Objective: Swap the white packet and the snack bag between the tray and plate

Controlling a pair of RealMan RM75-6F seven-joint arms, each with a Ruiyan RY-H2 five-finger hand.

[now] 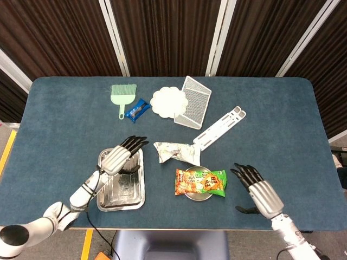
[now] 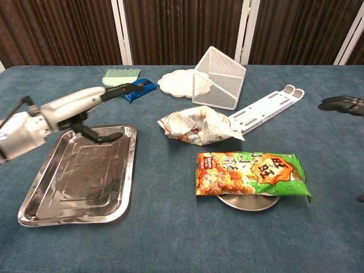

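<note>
Nearest, tray (image 2: 34,213): steel, bare inside, at the table's near-left edge; holds nothing.
Left hand (image 1: 120,157): hovers over the tray's far end, fingers spread and straight, gripping nothing.
Right hand (image 1: 259,190): low at the near right, fingers apart, empty; sits at 3 o'clock from the snack bag, close beside but apart. Chest view catches only its dark fingertips at the frame edge.
Snack bag (image 2: 251,174): orange-green, lies flat across the small metal plate (image 2: 248,202), overhanging it on both sides; plate mostly hidden.
White packet (image 2: 199,124): crumpled, on bare table cloth at 11 o'clock from the snack bag, just beside it; neither on tray nor plate. One end reaches toward the white slotted rack (image 2: 264,108).
Task read: plate not yet freed; packet parked between, a halfway stage.
Risk, bag lift: slick wide bag may slip from the fingers or drag the light plate along.
Risk, crowding: reaching in from the right could nudge the packet into the rack.
Far: wire basket (image 1: 193,101), white scalloped dish (image 1: 167,101), blue wrapper (image 1: 137,110), green brush (image 1: 122,96).
</note>
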